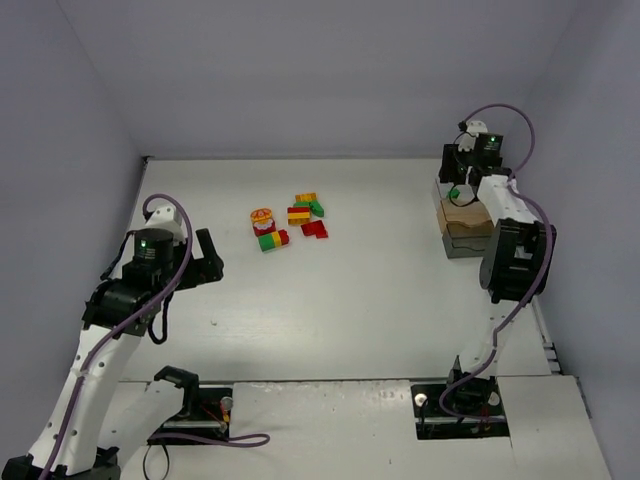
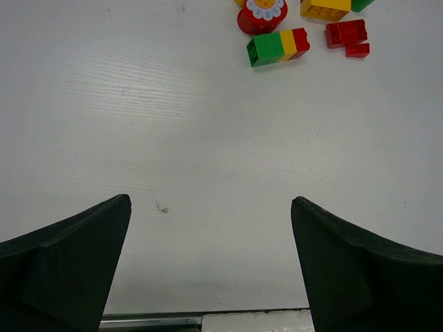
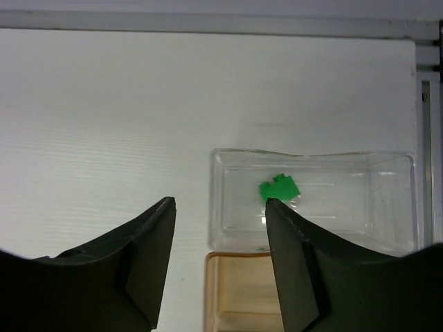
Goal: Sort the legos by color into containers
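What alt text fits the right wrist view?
A green lego lies in a clear tray on a white table, just beyond the open right gripper. A tan tray sits next to the clear one, nearer the camera.

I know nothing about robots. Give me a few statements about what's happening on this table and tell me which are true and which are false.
1. A green brick lies in the clear container. True.
2. The left gripper grips a red brick. False: its jaws stand wide open with nothing between them, above bare table.
3. Most bricks lie in a loose cluster near the middle of the table. True.
4. The right gripper hangs over that cluster. False: it is over the clear container at the table's right side, jaws apart.
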`<control>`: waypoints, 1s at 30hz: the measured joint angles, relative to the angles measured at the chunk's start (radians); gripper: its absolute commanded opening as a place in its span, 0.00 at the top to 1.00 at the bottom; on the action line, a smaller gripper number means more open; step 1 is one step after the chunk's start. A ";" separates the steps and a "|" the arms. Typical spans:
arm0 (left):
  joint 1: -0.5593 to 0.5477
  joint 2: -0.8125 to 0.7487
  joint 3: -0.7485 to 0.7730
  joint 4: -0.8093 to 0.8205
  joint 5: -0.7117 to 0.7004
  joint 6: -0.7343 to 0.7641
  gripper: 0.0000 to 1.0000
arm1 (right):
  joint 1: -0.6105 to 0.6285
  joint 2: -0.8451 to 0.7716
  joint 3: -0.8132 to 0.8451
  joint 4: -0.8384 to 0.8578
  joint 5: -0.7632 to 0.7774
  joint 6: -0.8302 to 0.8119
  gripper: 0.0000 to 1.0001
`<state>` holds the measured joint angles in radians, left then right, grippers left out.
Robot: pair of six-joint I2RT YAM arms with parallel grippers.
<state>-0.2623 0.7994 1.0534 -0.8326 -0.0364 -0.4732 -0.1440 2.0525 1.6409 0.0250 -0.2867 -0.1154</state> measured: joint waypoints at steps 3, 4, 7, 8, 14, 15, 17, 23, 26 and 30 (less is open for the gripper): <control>0.000 0.004 0.000 0.006 0.004 -0.001 0.08 | 0.054 -0.073 -0.029 0.000 0.002 0.008 0.48; 0.000 0.004 0.000 0.008 0.006 -0.001 0.08 | 0.085 -0.093 -0.032 0.001 0.001 0.011 0.47; 0.000 0.004 0.000 0.011 0.009 -0.002 0.08 | 0.219 -0.120 -0.034 0.019 -0.001 0.027 0.45; 0.000 0.004 0.000 0.011 0.011 -0.002 0.08 | 0.267 -0.120 -0.034 0.027 -0.003 0.034 0.45; 0.000 -0.018 -0.003 0.008 0.014 -0.002 0.08 | 0.502 -0.040 -0.019 0.043 -0.032 0.062 0.45; 0.000 -0.025 -0.003 0.006 0.014 -0.002 0.08 | 0.524 -0.008 -0.004 0.047 -0.034 0.063 0.45; 0.000 -0.039 -0.003 0.003 0.014 -0.002 0.08 | 0.558 0.064 0.029 0.058 -0.033 0.065 0.46; 0.000 -0.068 -0.003 -0.016 0.016 -0.004 0.08 | 0.595 0.233 0.079 0.093 -0.022 0.084 0.49; 0.000 -0.082 -0.003 -0.032 0.020 -0.009 0.08 | 0.596 0.287 0.100 0.108 -0.009 0.090 0.52; 0.000 -0.102 -0.003 -0.051 0.022 -0.017 0.08 | 0.597 0.323 0.143 0.137 -0.005 0.090 0.55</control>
<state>-0.2623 0.6975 1.0508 -0.8837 -0.0143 -0.4904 0.4530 2.3760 1.7836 0.1623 -0.2920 -0.0257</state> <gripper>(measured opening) 0.923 0.466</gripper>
